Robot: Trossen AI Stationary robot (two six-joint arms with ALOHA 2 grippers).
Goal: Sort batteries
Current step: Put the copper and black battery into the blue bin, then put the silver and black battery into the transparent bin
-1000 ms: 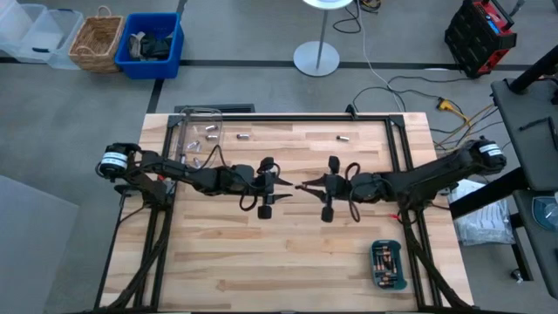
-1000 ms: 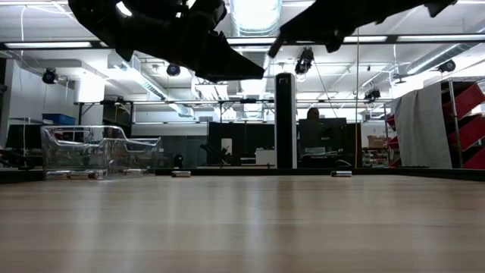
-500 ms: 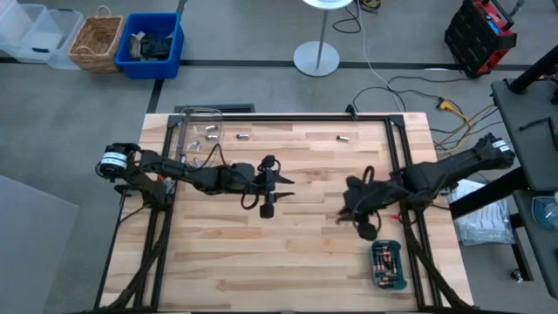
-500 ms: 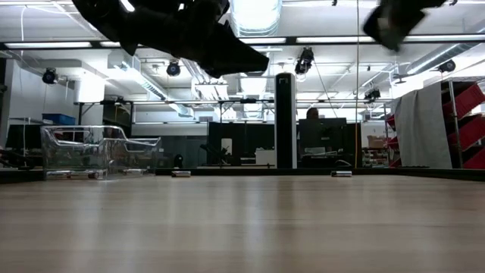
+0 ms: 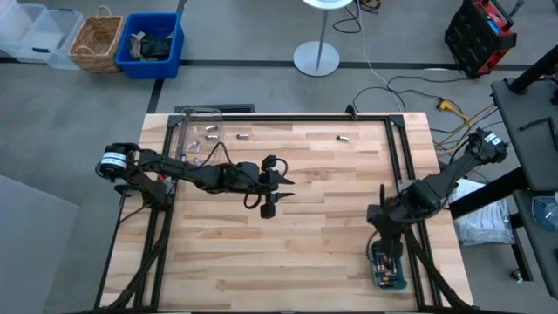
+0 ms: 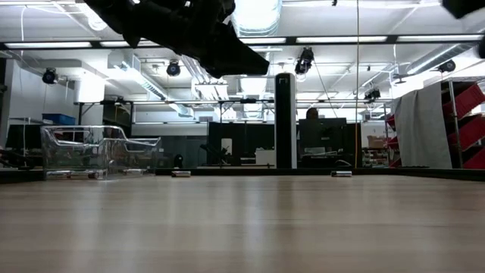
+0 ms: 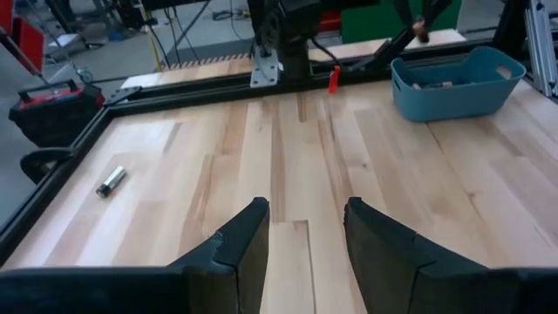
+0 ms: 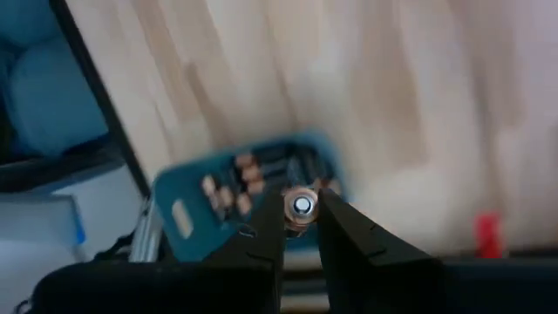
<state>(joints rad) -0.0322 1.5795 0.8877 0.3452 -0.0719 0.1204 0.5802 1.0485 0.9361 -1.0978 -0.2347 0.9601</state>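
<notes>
My right gripper point(image 5: 386, 247) hangs over the teal tray point(image 5: 386, 265) at the table's near right corner, shut on one coppery battery point(image 8: 301, 207). The tray point(image 8: 253, 196) holds several batteries lying side by side. My left gripper point(image 5: 286, 184) hovers open over the table's middle, with nothing between its fingers point(image 7: 305, 228). Two loose batteries point(image 5: 244, 136) point(image 5: 343, 137) lie on the wood near the far edge. A clear plastic box point(image 5: 196, 137) at the far left holds several more. My right gripper pinches the battery between its two fingertips point(image 8: 268, 228). The battery's silvery end cap point(image 8: 302, 205) faces the wrist camera, so the cell points along the fingers. The fingers come from above, pointing down at the tray. The battery is lifted clear.
A black frame rail point(image 5: 288, 118) runs around the table. One loose battery point(image 7: 111, 180) lies ahead of my left gripper on bare wood. The low view shows the clear box point(image 6: 98, 152) and two batteries point(image 6: 180, 174) point(image 6: 342, 174) at the far edge.
My right gripper has swung from the table's middle, where it faced my left gripper, toward the near right corner. It has tipped to point down over the teal tray. My left gripper has kept still.
</notes>
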